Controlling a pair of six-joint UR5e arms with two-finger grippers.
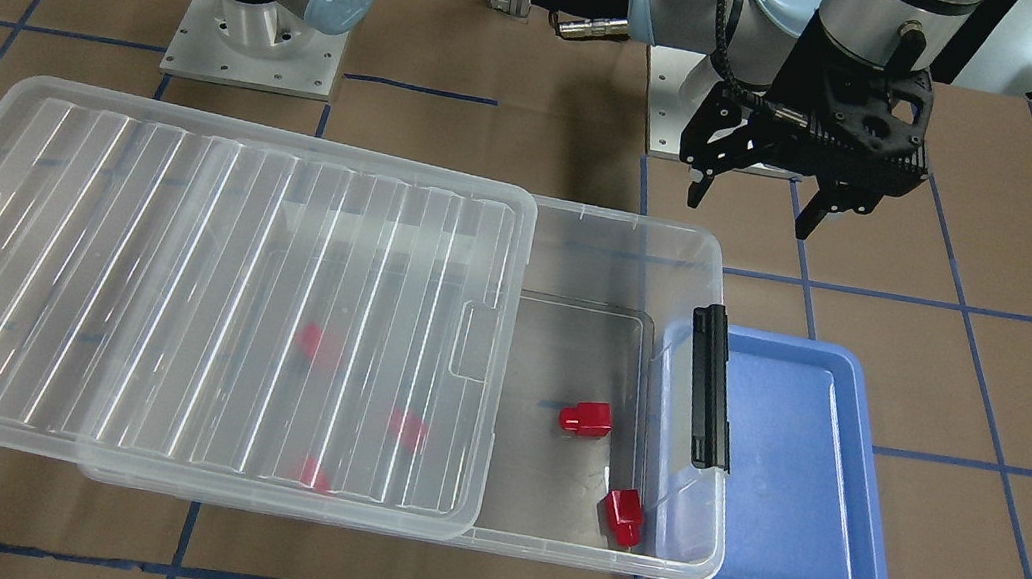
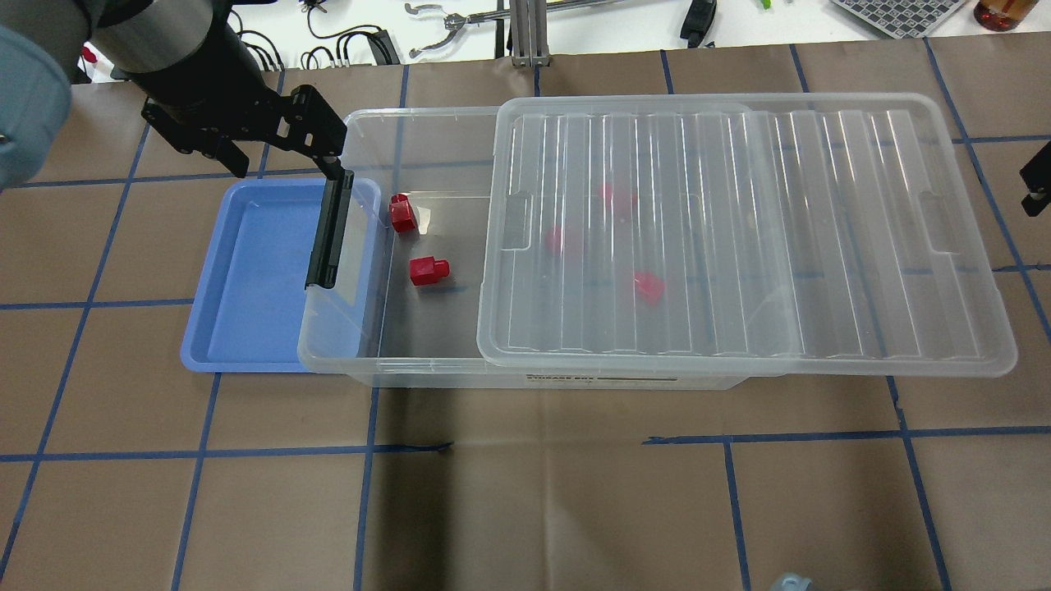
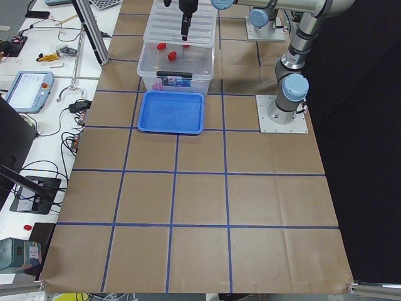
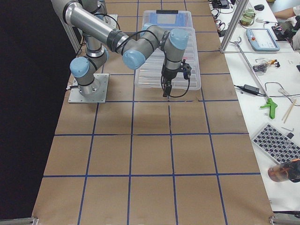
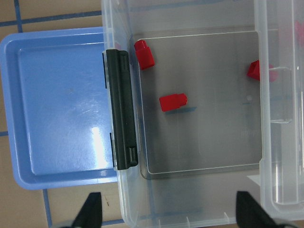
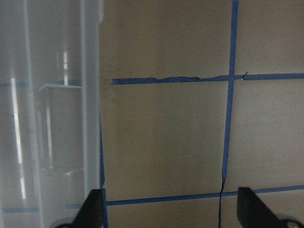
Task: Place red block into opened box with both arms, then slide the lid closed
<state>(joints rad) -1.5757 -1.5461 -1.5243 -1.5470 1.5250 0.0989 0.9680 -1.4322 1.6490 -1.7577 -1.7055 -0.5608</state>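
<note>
The clear box [image 1: 627, 230] lies across the table, its black latch [image 1: 711, 388] end resting over a blue tray. The ribbed lid [image 1: 174, 282] covers most of it, leaving the latch end uncovered. Two red blocks [image 1: 586, 419] [image 1: 623, 515] lie on the uncovered floor, and three more show blurred under the lid [image 2: 739, 238]. My left gripper [image 1: 749, 213] hangs open and empty above the box's latch end; in the left wrist view [image 5: 169, 213] the blocks [image 5: 173, 101] lie below it. My right gripper [image 6: 171, 211] is open and empty over bare table beside the lid's far end.
The blue tray [image 2: 254, 271] holds nothing and sits partly under the box's end. Both arm bases [image 1: 253, 41] stand at the robot's edge of the table. A bench with cables and tools [image 2: 460, 20] runs beyond the far edge.
</note>
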